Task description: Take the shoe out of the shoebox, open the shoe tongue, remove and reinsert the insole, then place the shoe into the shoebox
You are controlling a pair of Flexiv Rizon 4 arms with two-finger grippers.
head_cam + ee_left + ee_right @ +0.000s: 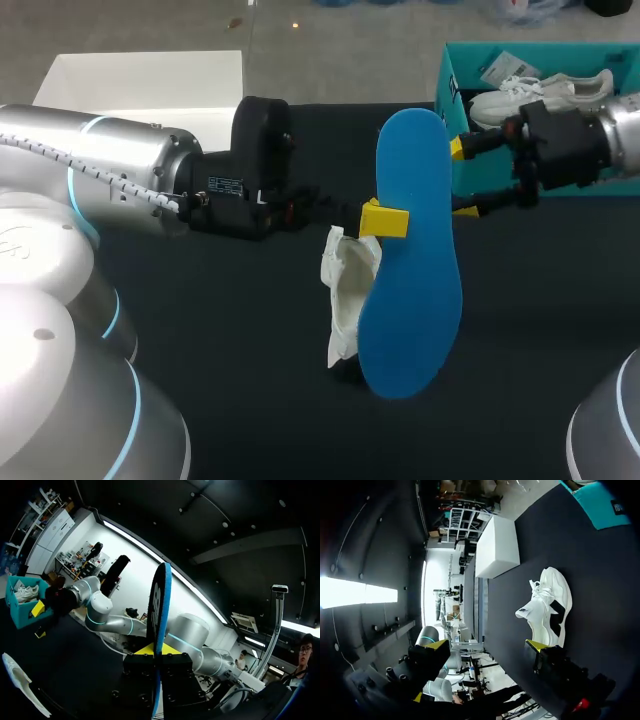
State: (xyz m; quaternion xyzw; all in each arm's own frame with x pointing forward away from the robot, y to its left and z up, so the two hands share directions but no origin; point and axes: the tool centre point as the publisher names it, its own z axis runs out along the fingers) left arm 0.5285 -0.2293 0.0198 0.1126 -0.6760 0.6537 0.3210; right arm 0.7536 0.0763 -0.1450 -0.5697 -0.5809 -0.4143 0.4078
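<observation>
Over the black worktop [250, 380], a blue insole [410, 300] is pinched by the left hand [385, 222] near the white shoe [350, 280]; the right hand [462, 180] is spread wide.

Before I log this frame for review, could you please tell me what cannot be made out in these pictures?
- Head view: the flat blue insole in the left gripper covers much of the white lace-up shoe on the table.
- Left wrist view: the insole is nearly edge-on; its dark face shows only at a slant.
- Head view: the teal cardboard shoebox is cut off by the edge and my right arm.
</observation>
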